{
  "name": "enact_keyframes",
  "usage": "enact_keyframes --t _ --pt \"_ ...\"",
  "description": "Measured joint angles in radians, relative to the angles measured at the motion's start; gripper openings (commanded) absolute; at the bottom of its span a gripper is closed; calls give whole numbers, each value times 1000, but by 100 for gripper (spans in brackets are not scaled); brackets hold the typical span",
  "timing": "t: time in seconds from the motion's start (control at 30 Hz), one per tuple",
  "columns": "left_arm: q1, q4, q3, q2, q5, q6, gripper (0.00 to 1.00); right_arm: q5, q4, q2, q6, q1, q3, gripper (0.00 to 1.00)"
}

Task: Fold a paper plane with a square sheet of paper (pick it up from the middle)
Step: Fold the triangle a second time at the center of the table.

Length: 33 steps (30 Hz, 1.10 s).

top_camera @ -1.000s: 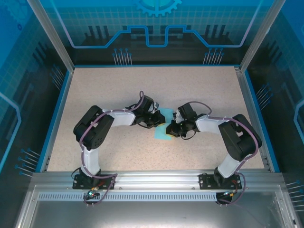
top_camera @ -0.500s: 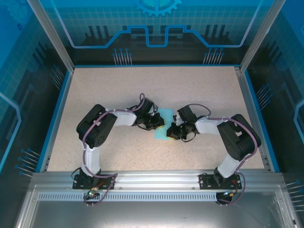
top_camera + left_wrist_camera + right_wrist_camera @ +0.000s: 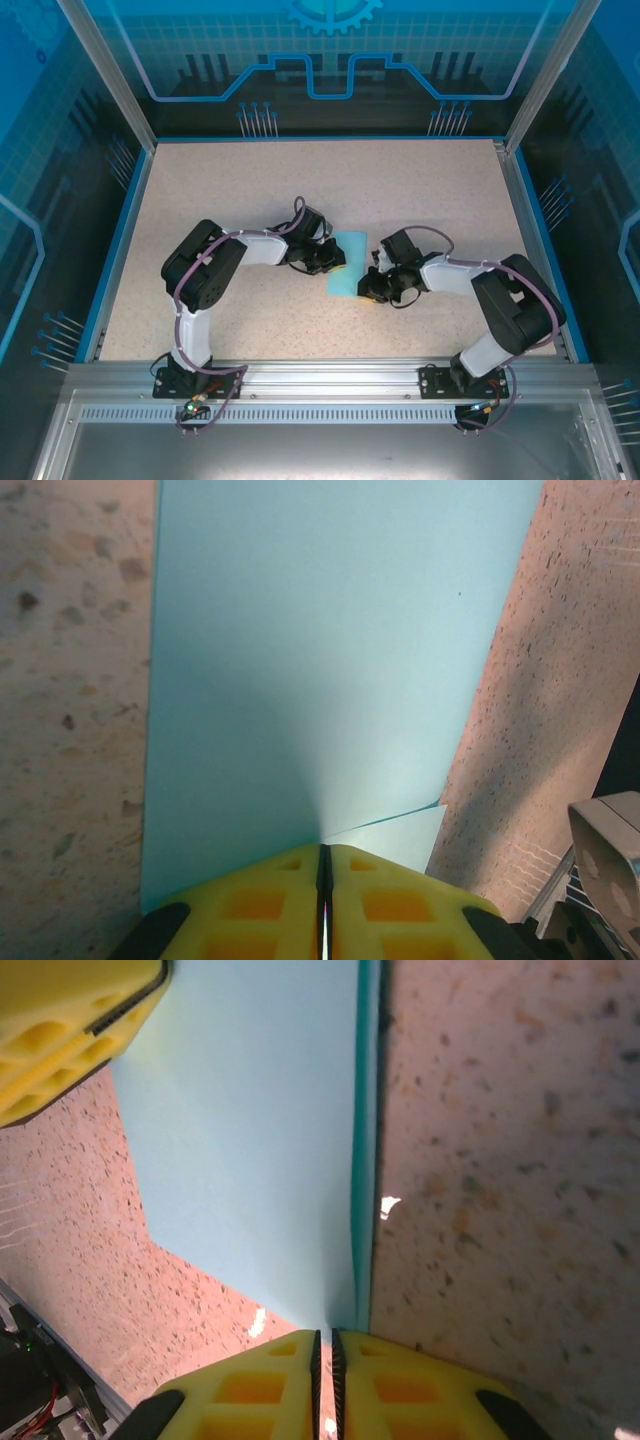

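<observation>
Judging by its look, we expect the square sheet of paper [image 3: 349, 268], lying folded into a narrow strip on the table [image 3: 250, 190] between both arms, to be featherlight, limp and easily creased or torn, and likely to slide on the speckled top. Our left gripper [image 3: 322, 855] has its yellow pads pressed together on one edge of the sheet. Our right gripper [image 3: 325, 1340] shows a hairline slit where the folded edge meets it; we cannot tell whether it grips. We would hold it by an edge or the crease, pinching gently and never pulling both ways.
</observation>
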Motion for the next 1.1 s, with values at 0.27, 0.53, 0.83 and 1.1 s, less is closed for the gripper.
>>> enact_keyframes --t 0.27,0.53,0.83,1.1 --pt "0 -16 10 0 0 17 12 42 -22 -50 -1 -71 19 35" --pt "0 -28 19 0 0 22 13 37 -3 32 0 -94 78 34" --pt "0 -39 26 0 -1 24 13 10 37 95 0 -94 99 31" --pt "0 -47 26 0 -4 27 14 -16 37 118 7 -104 111 28"
